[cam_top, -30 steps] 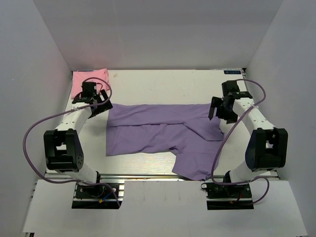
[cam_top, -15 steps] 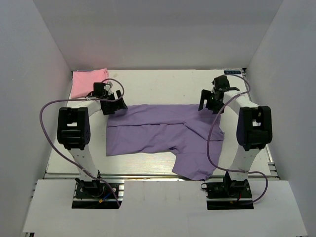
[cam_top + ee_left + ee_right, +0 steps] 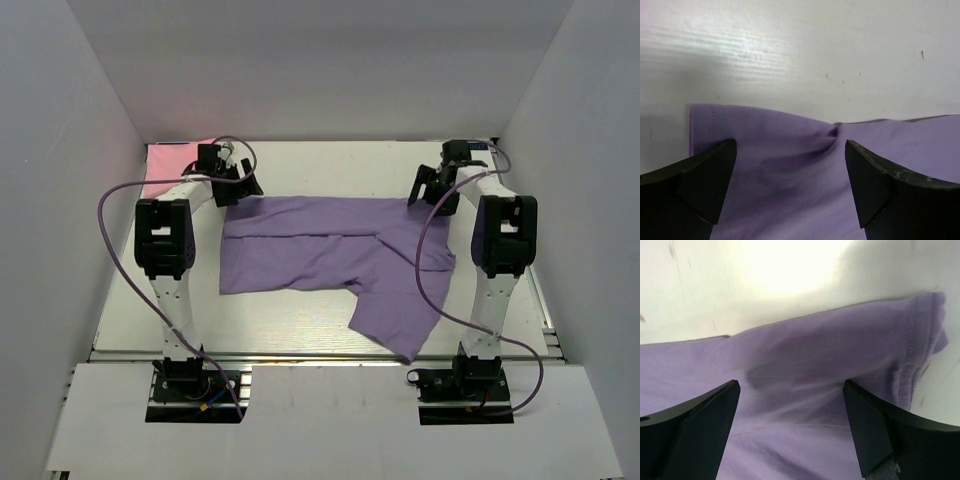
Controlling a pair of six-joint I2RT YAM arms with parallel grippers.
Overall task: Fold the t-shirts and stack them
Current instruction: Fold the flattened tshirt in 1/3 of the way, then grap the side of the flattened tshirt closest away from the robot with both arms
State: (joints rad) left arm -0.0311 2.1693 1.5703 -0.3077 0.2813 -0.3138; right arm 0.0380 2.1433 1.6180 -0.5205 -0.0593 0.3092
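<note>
The lavender t-shirt (image 3: pixel 320 250) lies spread across the middle of the white table (image 3: pixel 330 165), one flap hanging toward the front right. The folded pink t-shirt (image 3: pixel 172 163) sits in the far left corner. My left gripper (image 3: pixel 240 188) is open over the shirt's far left corner; in the left wrist view the cloth (image 3: pixel 790 200) fills the space between the jaws (image 3: pixel 790 150). My right gripper (image 3: pixel 428 192) is open over the far right corner; the right wrist view shows the gripper (image 3: pixel 790 390) over the cloth (image 3: pixel 815 355) and a stitched sleeve hem (image 3: pixel 912 355).
White enclosure walls stand close on the left, right and back. Purple cables loop beside both arms (image 3: pixel 105 215) (image 3: pixel 425 270). A metal rail (image 3: pixel 290 355) runs along the table's front edge. A small blue label (image 3: pixel 472 146) is at the back right.
Both arms have come down over the shirt's far corners. The shirt's far edge has shifted toward the back wall, and the front right flap has changed shape.
</note>
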